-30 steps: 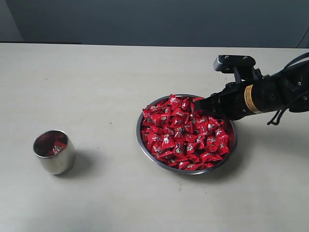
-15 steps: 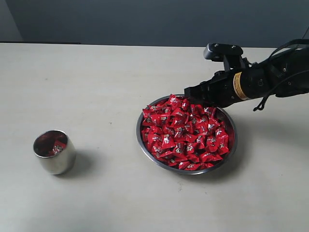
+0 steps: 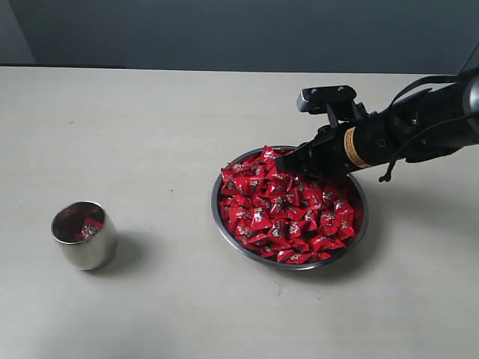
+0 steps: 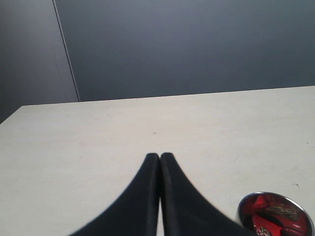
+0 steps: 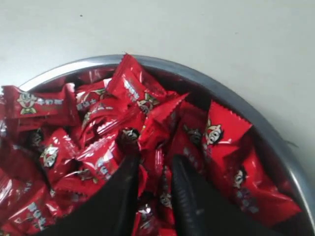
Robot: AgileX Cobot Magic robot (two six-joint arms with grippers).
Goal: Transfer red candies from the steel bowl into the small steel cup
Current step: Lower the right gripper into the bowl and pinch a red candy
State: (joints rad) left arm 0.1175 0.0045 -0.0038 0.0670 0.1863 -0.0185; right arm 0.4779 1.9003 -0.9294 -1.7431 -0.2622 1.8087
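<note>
The steel bowl [image 3: 215, 208] sits right of the table's middle, heaped with red candies [image 3: 284, 213]. My right gripper [image 3: 281, 161] hangs low over the heap's far side. In the right wrist view the right gripper [image 5: 155, 158] has its jaws a little apart, with nothing gripped between them yet, above the red candies [image 5: 133, 88] and the steel bowl's rim [image 5: 221, 91]. The small steel cup [image 3: 88, 254] stands far to the left with a few candies inside. My left gripper [image 4: 160, 155] is shut and holds nothing, near the small steel cup [image 4: 240, 210].
The pale table [image 3: 150, 120] spreads wide between cup and bowl. A dark wall [image 3: 239, 30] runs behind the table's far edge. The right arm's cables [image 3: 419, 86] loop above the table at the right.
My right gripper has moved left across the bowl's far side. Its jaws keep the same gap. Cup and bowl have not moved.
</note>
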